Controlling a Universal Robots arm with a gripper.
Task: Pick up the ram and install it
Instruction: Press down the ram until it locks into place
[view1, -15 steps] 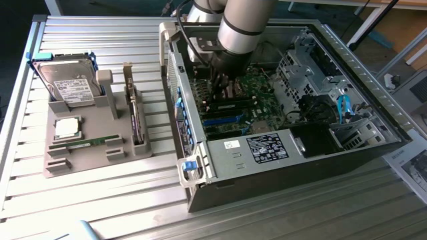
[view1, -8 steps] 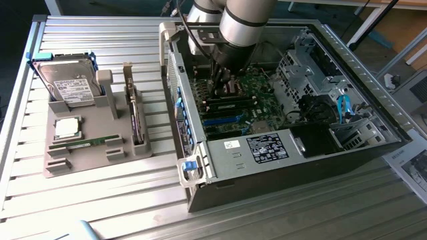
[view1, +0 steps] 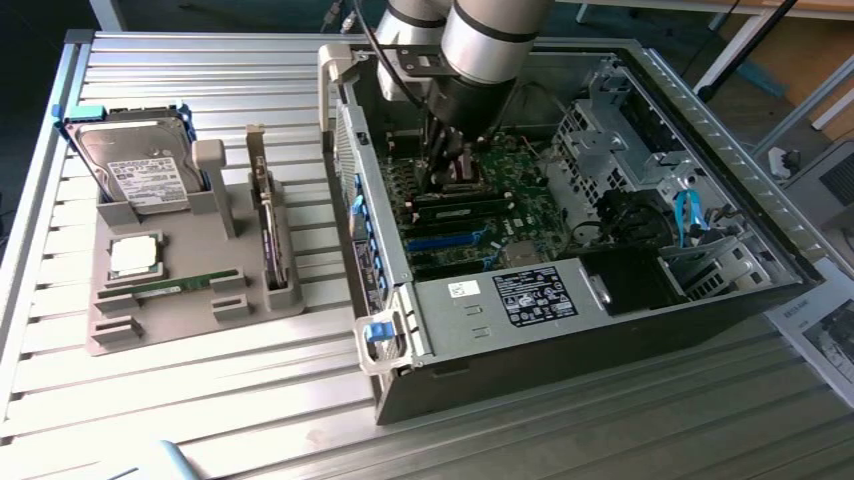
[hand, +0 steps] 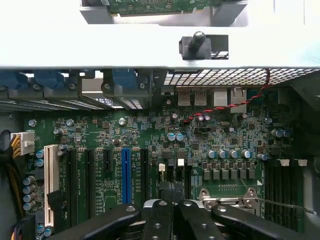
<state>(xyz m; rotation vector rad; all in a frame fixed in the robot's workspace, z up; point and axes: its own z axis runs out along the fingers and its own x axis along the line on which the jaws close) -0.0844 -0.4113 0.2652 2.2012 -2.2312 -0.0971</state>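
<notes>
**Ram in holder, gripper over motherboard**

While standing on its long edge in a slot near the front of the grey holder (view1: 187, 300), the ram (view1: 180, 287) sits just below the square silver processor (view1: 135, 256). Shares that holder with the hard drive (view1: 134, 170), upright at the back, and an expansion card (view1: 274, 235) standing on edge along the exterior view's right side. Well apart from the gripper (hand: 172, 207), to the exterior view's left of the open computer case (view1: 574, 330). Reaches steeply down into the case, arm (view1: 487, 40) entering from above. Hangs over the green motherboard (hand: 150, 145), jaws pressed together, pinching nothing visible, beside the metal socket frame (hand: 230, 197).
</notes>
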